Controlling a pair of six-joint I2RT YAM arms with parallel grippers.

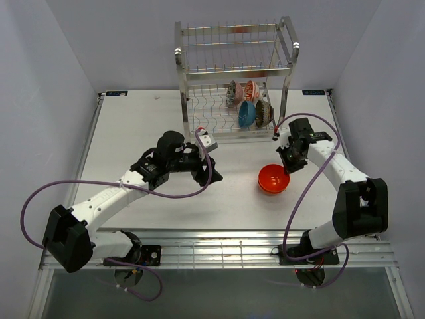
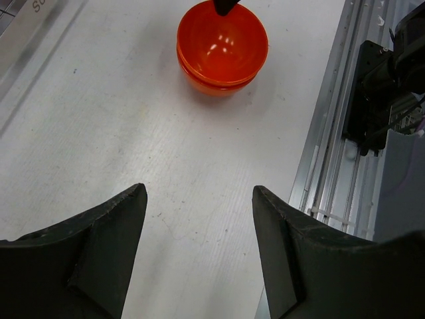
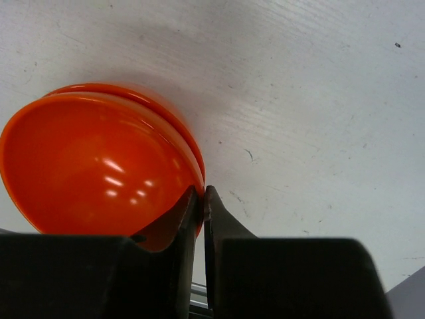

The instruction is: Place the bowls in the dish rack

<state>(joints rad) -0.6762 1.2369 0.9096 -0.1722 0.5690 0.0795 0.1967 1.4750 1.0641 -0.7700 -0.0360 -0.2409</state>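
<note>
Right wrist shows a glossy, plain orange-red bowl (image 3: pixel 99 166) upright.

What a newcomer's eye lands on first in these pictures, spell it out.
The glossy orange-red bowl on the white table, right of centre, with the right gripper pinched on its rim. Behind it, the shiny silver dish rack at the table's far edge holds a blue bowl and others on edge in its lower tier. The left gripper hangs open over bare table, facing the orange-red bowl.
</note>
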